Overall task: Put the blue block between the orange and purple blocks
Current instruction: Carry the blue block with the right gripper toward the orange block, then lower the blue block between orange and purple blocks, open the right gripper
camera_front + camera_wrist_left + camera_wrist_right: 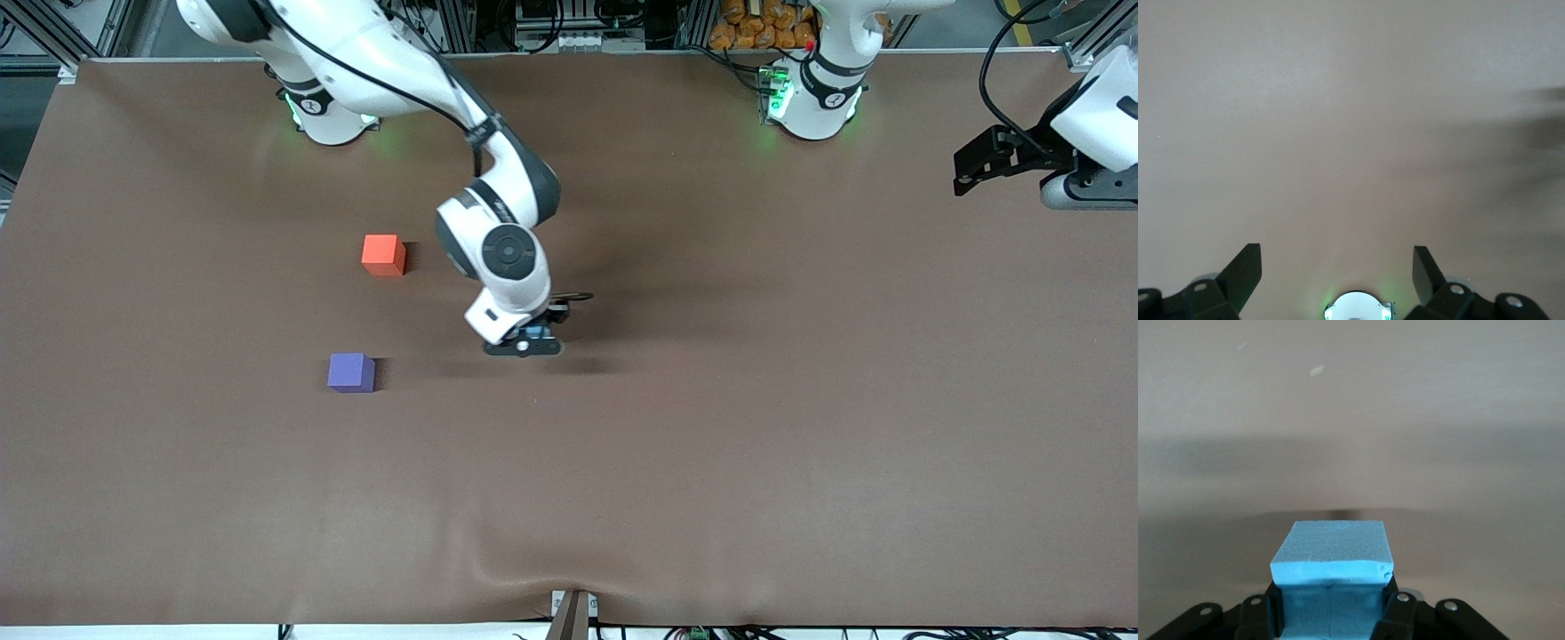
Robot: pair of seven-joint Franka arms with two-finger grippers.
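Right wrist view showed our right tool (1331, 603) clamped on the blue block (1331, 550), low over the worktop (711, 444) and well apart from the orange block (383, 254) and purple block (350, 372). We judged a shallow grip could let it slip in transit, or knock either block. Our left tool (1337, 267) waited open.

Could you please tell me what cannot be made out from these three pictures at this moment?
- Blue block, front view: almost wholly hidden under the right claw and its wrist.
- Whether the block rests on the table: its underside shows in no view.
- Orange block and purple block: absent from both wrist views.
- Left claw: fingertips only there.
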